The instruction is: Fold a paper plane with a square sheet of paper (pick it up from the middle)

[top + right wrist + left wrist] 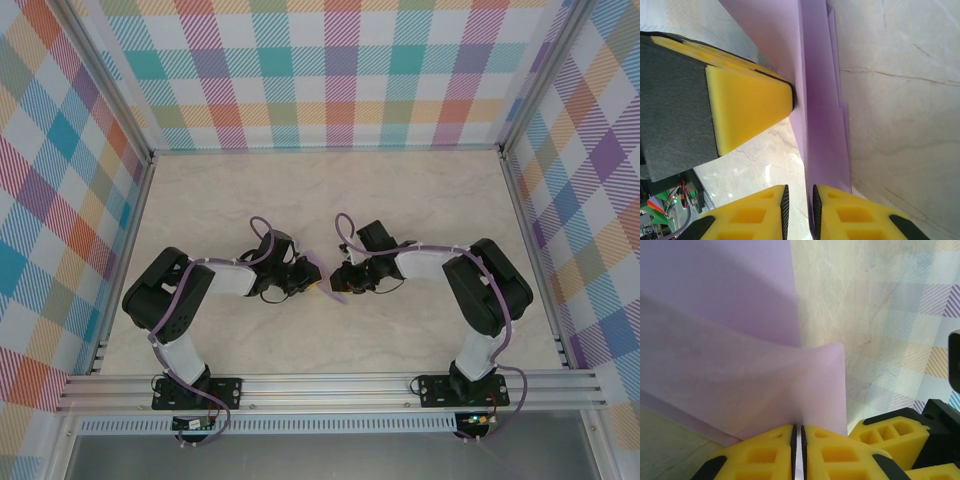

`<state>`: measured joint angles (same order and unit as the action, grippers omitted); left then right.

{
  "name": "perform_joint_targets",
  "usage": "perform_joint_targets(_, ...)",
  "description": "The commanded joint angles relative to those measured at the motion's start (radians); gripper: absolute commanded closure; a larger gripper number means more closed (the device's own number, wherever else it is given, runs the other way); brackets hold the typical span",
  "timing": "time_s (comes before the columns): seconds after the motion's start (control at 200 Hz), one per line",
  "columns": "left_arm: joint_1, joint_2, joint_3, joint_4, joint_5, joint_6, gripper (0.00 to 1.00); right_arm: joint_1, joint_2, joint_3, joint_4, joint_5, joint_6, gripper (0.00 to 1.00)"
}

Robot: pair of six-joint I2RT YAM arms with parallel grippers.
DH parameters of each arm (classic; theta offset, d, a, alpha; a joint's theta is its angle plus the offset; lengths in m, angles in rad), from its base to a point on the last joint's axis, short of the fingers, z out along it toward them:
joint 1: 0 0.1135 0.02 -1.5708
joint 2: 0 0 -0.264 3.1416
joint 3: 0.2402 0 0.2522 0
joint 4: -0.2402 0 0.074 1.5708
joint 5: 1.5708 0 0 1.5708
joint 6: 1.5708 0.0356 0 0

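Observation:
The lavender sheet of paper (pixel 740 365) is folded into several layers and held up off the table between the two arms. My left gripper (pixel 798 427) is shut on it, with the paper pinched between the yellow fingers. In the right wrist view the paper (pixel 822 100) runs as a narrow strip into my right gripper (pixel 799 189). Those jaws stand slightly open: the paper lies against the right pad, and table shows between it and the left pad. From above, both grippers (pixel 318 283) (pixel 346 282) meet at mid-table, with a bit of paper (pixel 335 294) below them.
The marble-look table (pixel 330 190) is ringed by checked walls and aluminium rails (pixel 330 385). The left gripper's yellow finger (pixel 747 102) sits close beside the right gripper's jaws. A finger of the right gripper (pixel 890 432) crowds the left wrist view's lower right.

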<state>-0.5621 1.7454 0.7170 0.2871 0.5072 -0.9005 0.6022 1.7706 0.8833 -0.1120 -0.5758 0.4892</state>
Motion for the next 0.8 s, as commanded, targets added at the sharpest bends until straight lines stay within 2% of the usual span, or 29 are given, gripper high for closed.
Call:
perform_joint_targets(0.0,-0.012,-0.012,0.007,-0.025,-0.010,0.017,0.87,0.002,0.021,0.016,-0.032,-0.005,-0.029,0.80)
perform_joint_targets(0.42,-0.012,-0.008,0.004,-0.028,-0.018,0.017,0.87,0.002,0.076,0.019,-0.020,-0.004,-0.035,0.91)
perform_joint_targets(0.665,-0.012,-0.008,0.007,-0.034,-0.019,0.018,0.87,0.001,0.015,0.039,-0.058,-0.029,-0.049,0.81)
perform_joint_targets(0.795,-0.012,-0.005,0.010,-0.041,-0.024,0.022,0.87,-0.002,-0.006,0.039,-0.090,-0.020,-0.062,0.81)
